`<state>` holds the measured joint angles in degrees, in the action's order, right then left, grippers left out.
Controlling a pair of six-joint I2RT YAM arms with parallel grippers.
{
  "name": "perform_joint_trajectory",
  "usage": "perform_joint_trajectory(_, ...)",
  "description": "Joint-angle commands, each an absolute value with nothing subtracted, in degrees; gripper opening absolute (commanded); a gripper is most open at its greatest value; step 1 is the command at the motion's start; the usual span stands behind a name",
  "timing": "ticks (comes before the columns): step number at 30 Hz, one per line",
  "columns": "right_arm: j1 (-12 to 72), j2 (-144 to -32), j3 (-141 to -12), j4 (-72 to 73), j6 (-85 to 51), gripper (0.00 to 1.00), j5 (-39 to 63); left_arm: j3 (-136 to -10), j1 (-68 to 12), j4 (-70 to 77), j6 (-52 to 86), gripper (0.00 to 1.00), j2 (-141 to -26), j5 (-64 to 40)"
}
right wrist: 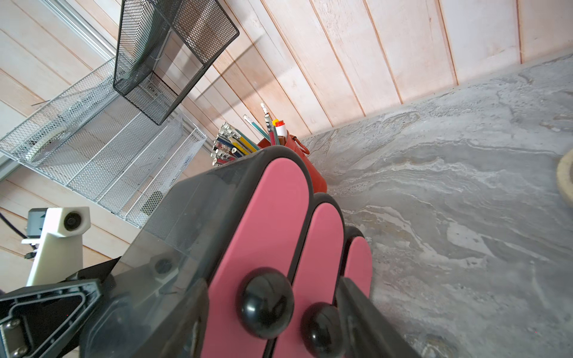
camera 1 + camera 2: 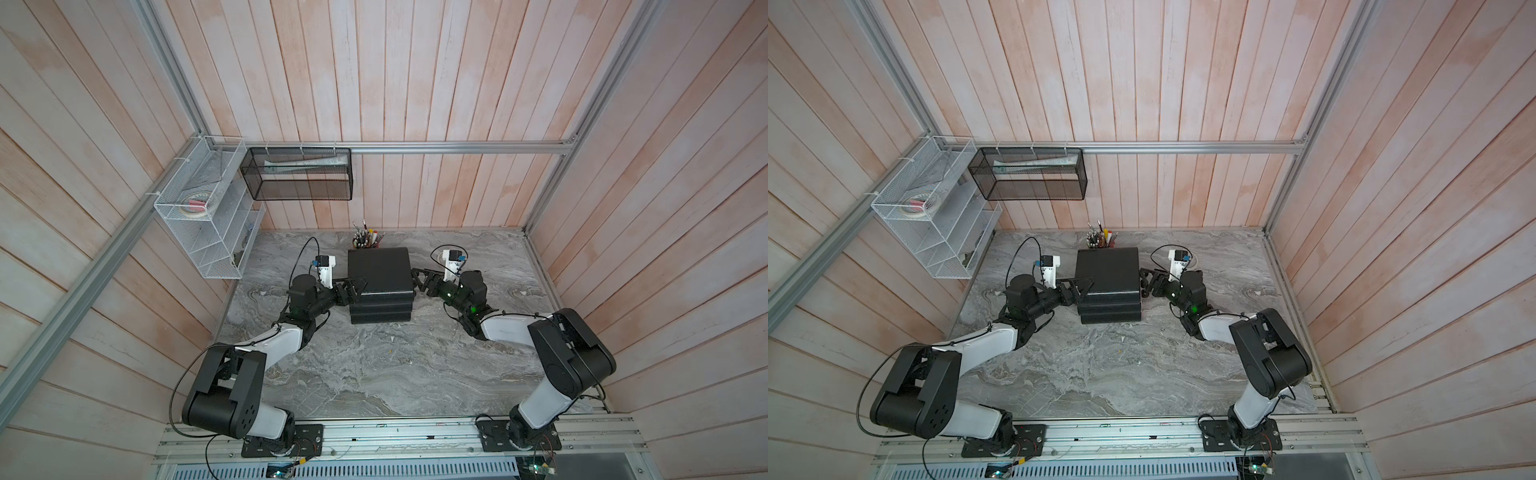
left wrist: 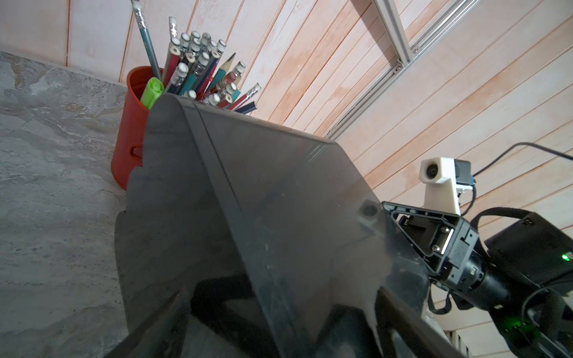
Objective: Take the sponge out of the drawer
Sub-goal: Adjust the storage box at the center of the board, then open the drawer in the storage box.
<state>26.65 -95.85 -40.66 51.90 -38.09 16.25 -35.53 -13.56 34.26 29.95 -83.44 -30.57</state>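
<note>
Grey counter (image 2: 374,365): left hand (image 2: 356,286) spread open just left of the drawer unit (image 2: 380,270), right hand (image 2: 417,284) open around its top knob (image 1: 266,303).

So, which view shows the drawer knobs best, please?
The right wrist view: two black knobs, close up, on pink drawer fronts. Both top views and the left wrist view show only the dark drawer unit, no knobs.

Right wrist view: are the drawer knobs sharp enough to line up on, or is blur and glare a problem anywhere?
Right wrist view: the top knob is fairly sharp, faint highlights only; the lower knob at the frame edge is softer. Left wrist view: the drawer unit has a glossy, reflective top. Both top views: dim, the unit reads solid black.
</note>
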Motion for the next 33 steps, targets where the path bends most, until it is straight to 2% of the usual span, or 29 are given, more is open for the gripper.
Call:
perform_joint_trajectory(1,28.65,-93.39,-40.31,51.30,-36.70,0.68,18.25,-35.34,-12.96,33.98,28.87,0.95,-81.23,-32.67)
perform_joint_trajectory(11,23.86,-79.08,-33.58,47.53,-33.06,0.72,16.85,-31.51,-6.59,29.01,28.09,1.00,-68.67,-31.56)
perform_joint_trajectory(16,22.54,-76.92,-31.39,47.90,-33.93,0.73,19.96,-29.83,-6.32,28.16,28.91,0.99,-64.73,-32.59)
perform_joint_trajectory(20,20.23,-80.55,-30.15,53.39,-37.91,0.73,27.96,-26.53,-6.43,28.72,30.88,1.00,-60.98,-33.68)
perform_joint_trajectory(25,16.73,-89.48,-29.26,70.04,-48.33,0.70,39.38,-23.70,-7.07,27.98,31.90,1.00,-56.98,-34.68)
perform_joint_trajectory(33,16.43,-100.53,-34.93,76.40,-52.56,0.64,42.67,-28.21,-11.82,24.20,29.01,0.99,-57.51,-32.98)
